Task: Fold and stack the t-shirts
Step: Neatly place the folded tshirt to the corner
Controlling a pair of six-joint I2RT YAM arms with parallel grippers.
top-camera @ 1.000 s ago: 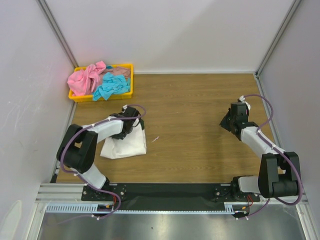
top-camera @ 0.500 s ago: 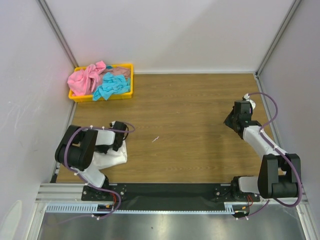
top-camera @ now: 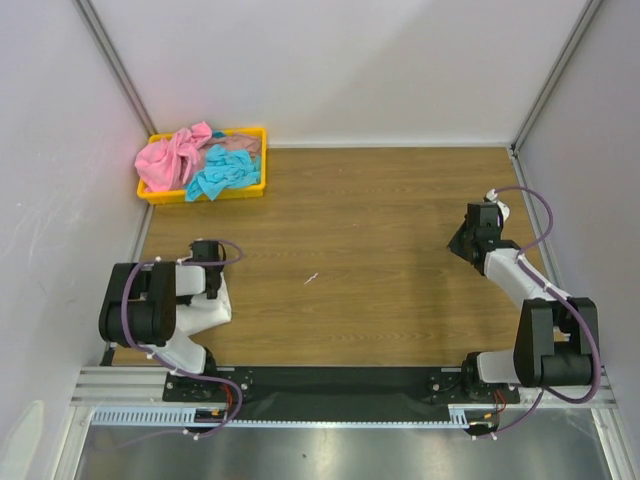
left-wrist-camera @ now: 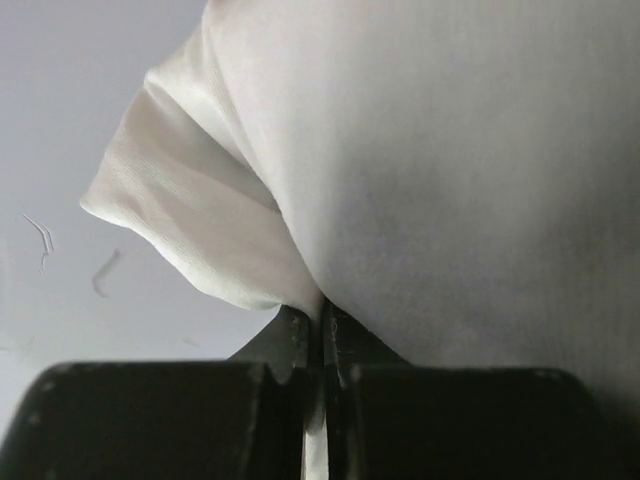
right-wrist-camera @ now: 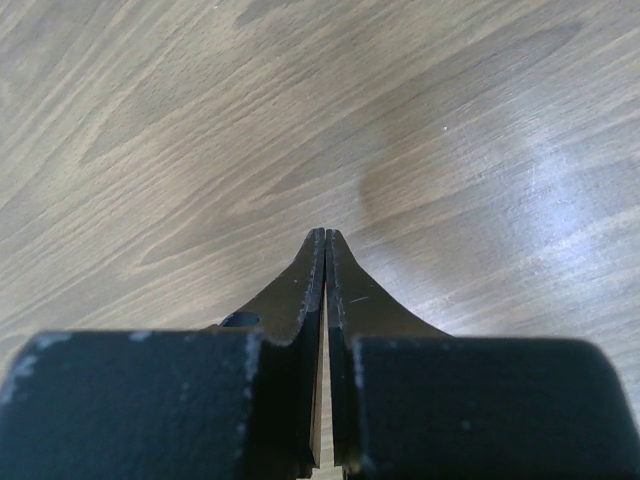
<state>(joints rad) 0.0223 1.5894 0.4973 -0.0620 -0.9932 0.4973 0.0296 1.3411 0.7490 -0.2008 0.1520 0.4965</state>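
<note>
- Here, the left hand (top-camera: 206,268) is over the near-left part of the tabletop (top-camera: 380,230), close to the left wall, its 2 fingers pressed together on a fold of the white t-shirt (top-camera: 205,312).
- In the left wrist view the fingers (left-wrist-camera: 290,335) meet at a thin seam, with white cloth pinched right at their tips. The shirt bunches away from there and fills most of that view, with a plain pale grey surface behind it.
- From above, the white t-shirt shows as a small compact bundle just on the near side of the left hand, partly hidden by the left arm.
- The right hand (top-camera: 462,243) is over the far-right side of the tabletop, well apart from every shirt.
- The right wrist view shows its 2 fingers (right-wrist-camera: 300,290) closed flat against each other with nothing between them, pointing at the wood grain of the tabletop.
- A yellow tray (top-camera: 263,160) stands in the far-left corner. A pink t-shirt (top-camera: 168,160) is heaped on its left side, spilling over the rim, and a turquoise t-shirt (top-camera: 222,175) lies crumpled beside it on the right.
- 1 small pale fleck (top-camera: 311,278) lies on the wood near the middle.
</note>
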